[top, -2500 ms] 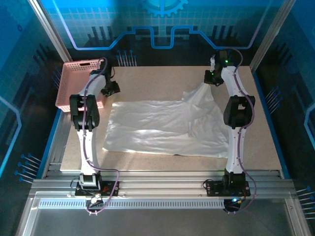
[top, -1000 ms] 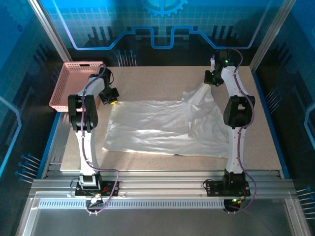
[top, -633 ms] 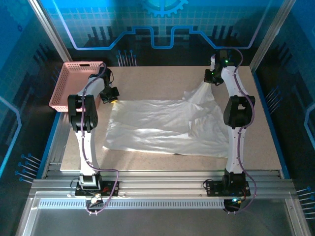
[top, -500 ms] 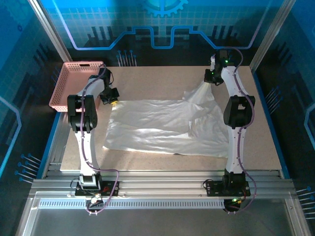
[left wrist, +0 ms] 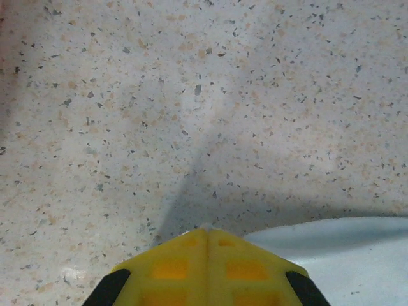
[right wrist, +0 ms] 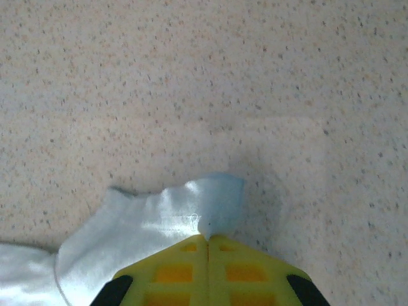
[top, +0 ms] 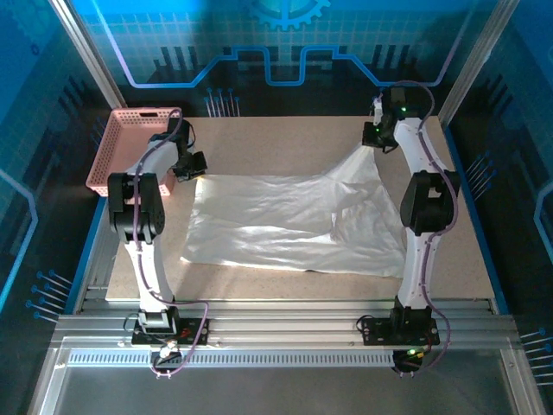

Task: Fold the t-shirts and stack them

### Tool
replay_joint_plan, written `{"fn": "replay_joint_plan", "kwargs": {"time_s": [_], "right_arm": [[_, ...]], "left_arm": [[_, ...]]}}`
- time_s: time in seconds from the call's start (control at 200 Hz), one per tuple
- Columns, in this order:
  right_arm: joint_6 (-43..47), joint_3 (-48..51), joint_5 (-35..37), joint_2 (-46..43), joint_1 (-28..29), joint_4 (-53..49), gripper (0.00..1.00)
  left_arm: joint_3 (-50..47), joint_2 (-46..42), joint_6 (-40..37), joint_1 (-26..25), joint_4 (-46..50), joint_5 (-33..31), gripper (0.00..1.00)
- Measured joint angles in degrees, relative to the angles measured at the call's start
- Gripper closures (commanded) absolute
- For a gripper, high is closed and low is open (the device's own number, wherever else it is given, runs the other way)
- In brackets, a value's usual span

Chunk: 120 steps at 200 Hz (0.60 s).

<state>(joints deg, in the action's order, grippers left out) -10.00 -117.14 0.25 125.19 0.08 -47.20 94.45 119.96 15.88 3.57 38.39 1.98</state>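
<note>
Top view: my right gripper [top: 371, 143] was clenched on the far right corner of the white t-shirt [top: 285, 220], which lay spread and wrinkled mid-table [top: 285, 138], that corner drawn up in a ridge. My left gripper [top: 193, 169] sat at the far left corner.

Left wrist view: my fingers [left wrist: 172, 268] were pressed together, the t-shirt [left wrist: 344, 255] edge just beside them. I could not tell if cloth was caught, so a lift might come up one-sided and skew it.

Right wrist view: only a small tuft of t-shirt [right wrist: 146, 223] was pinched at my fingers [right wrist: 172, 274], and such thin cloth might slip out.

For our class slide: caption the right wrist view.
Shut yellow-padded right gripper pinches an edge of the thin white t-shirt over the speckled table.
</note>
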Motion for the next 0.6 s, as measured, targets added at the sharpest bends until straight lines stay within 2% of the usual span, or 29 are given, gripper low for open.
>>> {"fn": "replay_joint_plan", "kwargs": {"time_s": [0.6], "right_arm": [[-0.94,28.94,2.78,-20.74,0.00,8.22,1.00]], "left_arm": [[-12.94,-12.11,-1.46,0.24,-4.61,-1.14,1.00]]}}
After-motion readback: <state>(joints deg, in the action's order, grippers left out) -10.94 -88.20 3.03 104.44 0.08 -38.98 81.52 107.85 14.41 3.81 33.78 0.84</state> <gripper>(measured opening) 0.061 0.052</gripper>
